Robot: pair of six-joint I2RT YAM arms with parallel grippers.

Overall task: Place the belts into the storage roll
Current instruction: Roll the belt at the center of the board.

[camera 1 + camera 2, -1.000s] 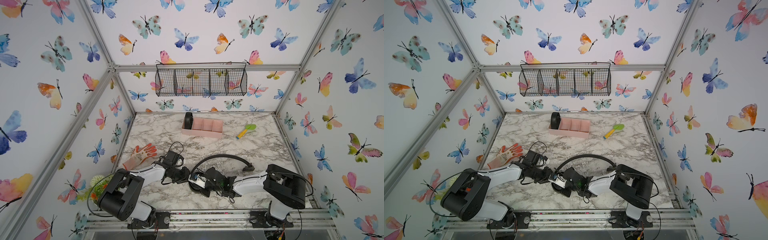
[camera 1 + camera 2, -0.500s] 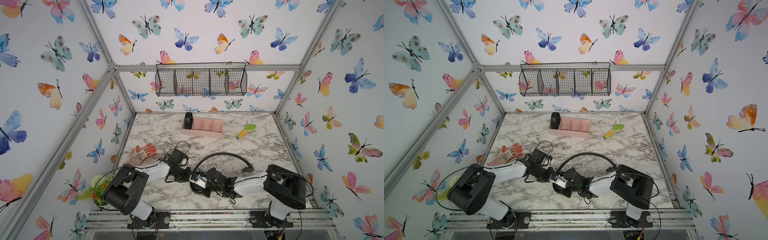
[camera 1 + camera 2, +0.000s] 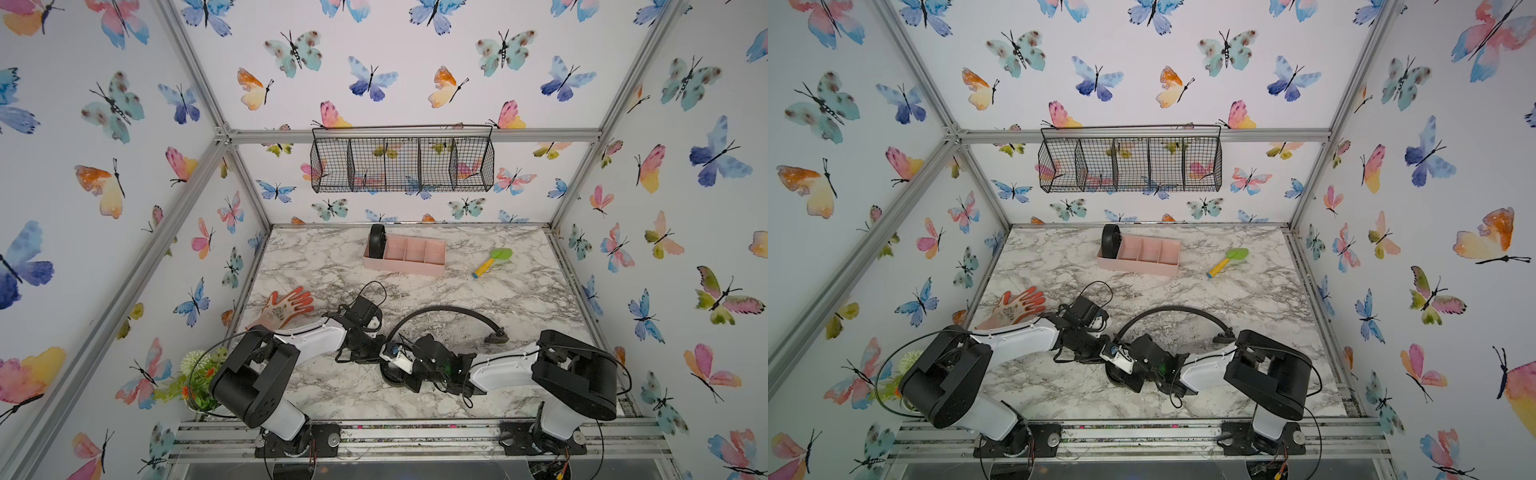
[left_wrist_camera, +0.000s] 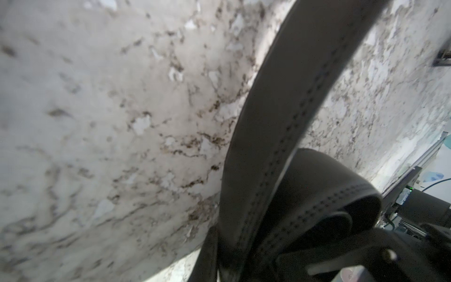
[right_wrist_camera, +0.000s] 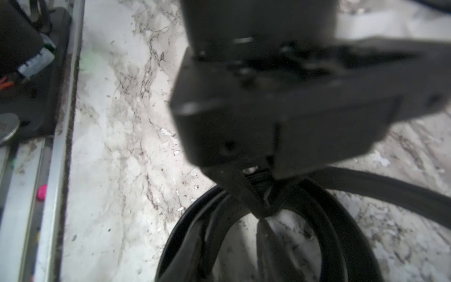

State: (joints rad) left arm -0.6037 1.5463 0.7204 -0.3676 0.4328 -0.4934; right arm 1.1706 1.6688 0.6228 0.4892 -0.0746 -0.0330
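Belt stitching, glove print (illegible)

Marble table and its load
Pink tray far, shovel right of it, glove left (orange), belt near.

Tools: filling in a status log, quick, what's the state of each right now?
Left tool: closed on the belt.
Right tool: cannot be told.

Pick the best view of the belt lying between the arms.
Both top views: the belt shows its full arc, out to the buckle end. The left wrist shows only a close stretch of strap and coil. The right wrist shows only blurred coil loops, partly blocked.
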